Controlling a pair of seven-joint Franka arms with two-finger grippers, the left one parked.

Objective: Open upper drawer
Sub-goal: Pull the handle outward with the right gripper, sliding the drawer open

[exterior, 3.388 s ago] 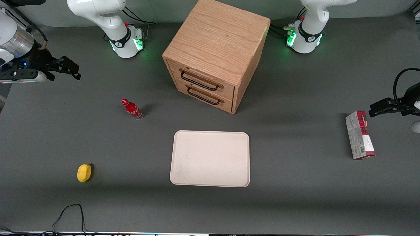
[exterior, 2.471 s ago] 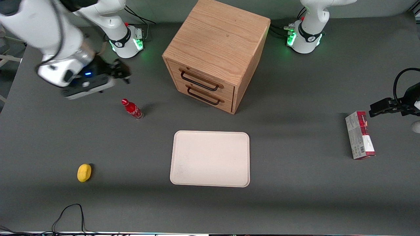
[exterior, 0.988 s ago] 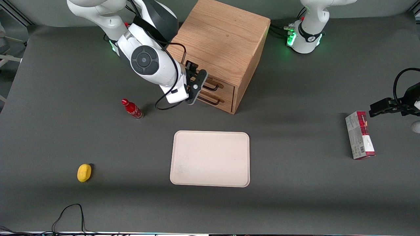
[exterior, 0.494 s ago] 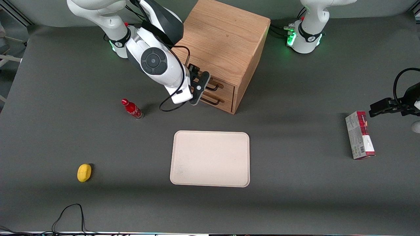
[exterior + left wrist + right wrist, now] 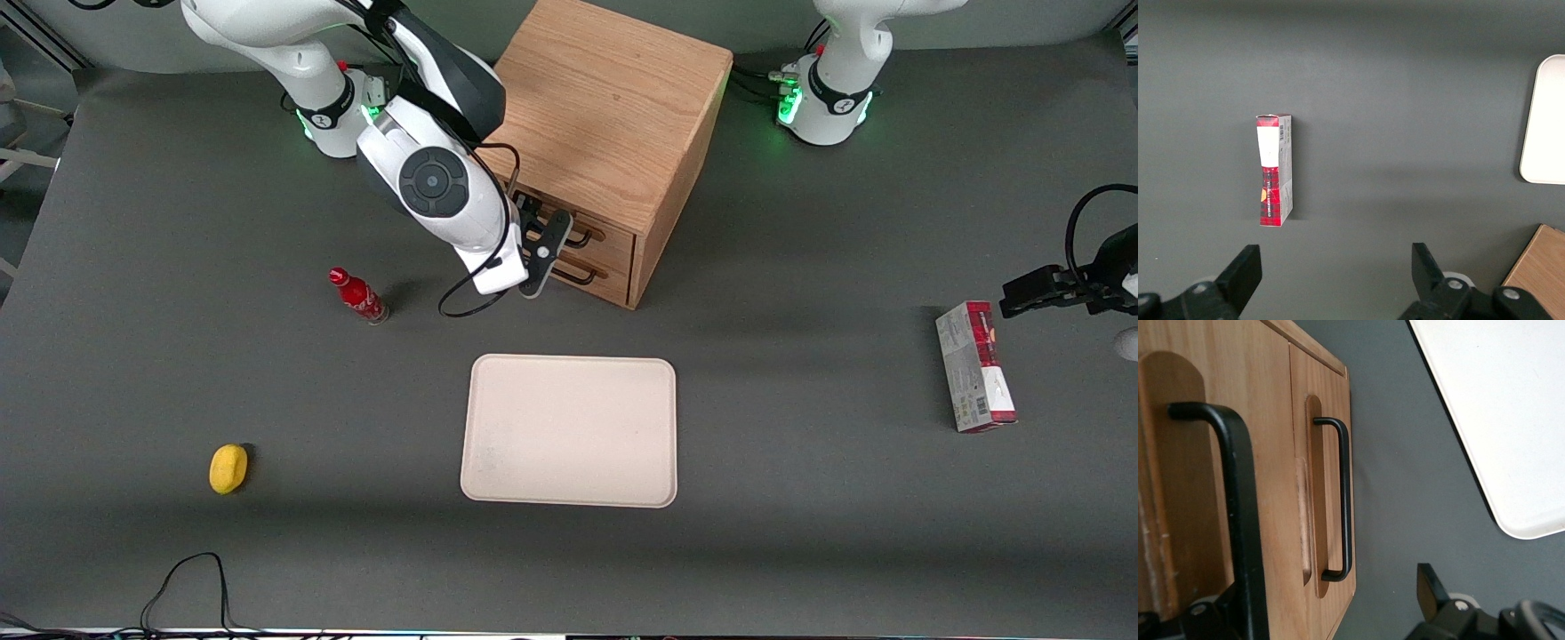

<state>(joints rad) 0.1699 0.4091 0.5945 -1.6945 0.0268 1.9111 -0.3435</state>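
The wooden cabinet [image 5: 605, 107] stands at the back middle of the table. Its upper drawer [image 5: 612, 233] is shut, its front flush with the cabinet. Its long black handle [image 5: 1241, 500] fills the right wrist view close up. The lower drawer [image 5: 615, 272] with its own black handle [image 5: 1342, 500] is also shut. My right gripper [image 5: 539, 235] is open right in front of the drawer fronts, and my arm hides most of both handles in the front view. In the wrist view the gripper [image 5: 1335, 603] holds nothing, and the upper handle's bar runs right by one finger [image 5: 1238, 610].
A cream tray [image 5: 569, 430] lies nearer the front camera than the cabinet; it also shows in the right wrist view [image 5: 1511, 420]. A red bottle [image 5: 358, 296] stands beside my arm. A yellow object [image 5: 228, 468] lies toward the working arm's end. A red-grey box [image 5: 974, 366] lies toward the parked arm's end.
My right arm has swung in from the working arm's end of the table to the cabinet's front. Over the last second the gripper crept a little along the drawer fronts. The drawers have not moved.
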